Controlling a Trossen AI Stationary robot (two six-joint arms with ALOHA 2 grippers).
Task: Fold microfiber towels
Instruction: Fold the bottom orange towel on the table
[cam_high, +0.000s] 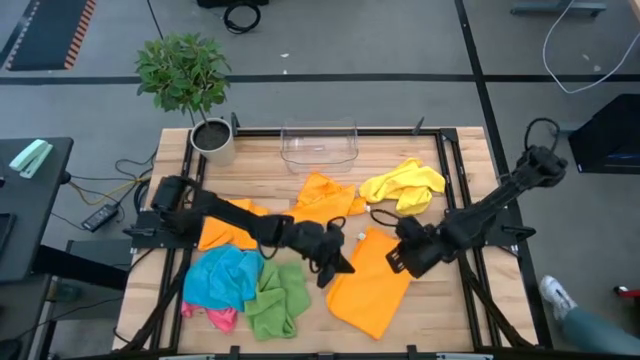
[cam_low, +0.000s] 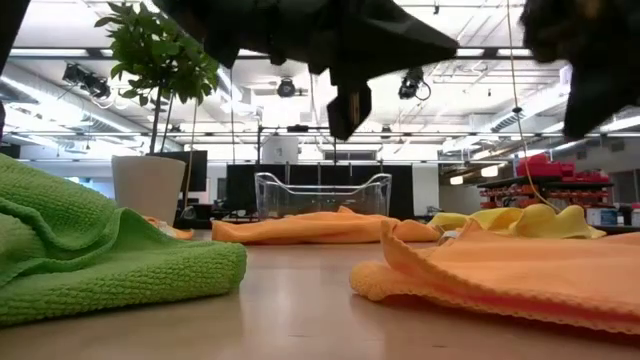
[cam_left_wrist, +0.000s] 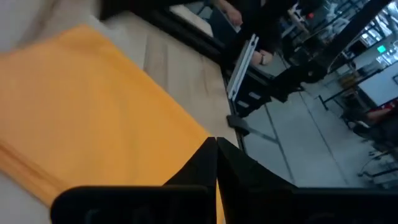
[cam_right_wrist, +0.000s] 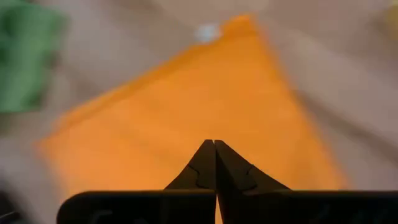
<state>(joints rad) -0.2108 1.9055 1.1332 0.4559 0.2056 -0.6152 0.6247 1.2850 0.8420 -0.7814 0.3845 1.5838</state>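
No text, label, brand, number or sign can be read in any of the views. The small white tag (cam_right_wrist: 207, 32) at the corner of the orange towel (cam_right_wrist: 205, 106), near the top centre of the right wrist view, is too blurred to show any print.
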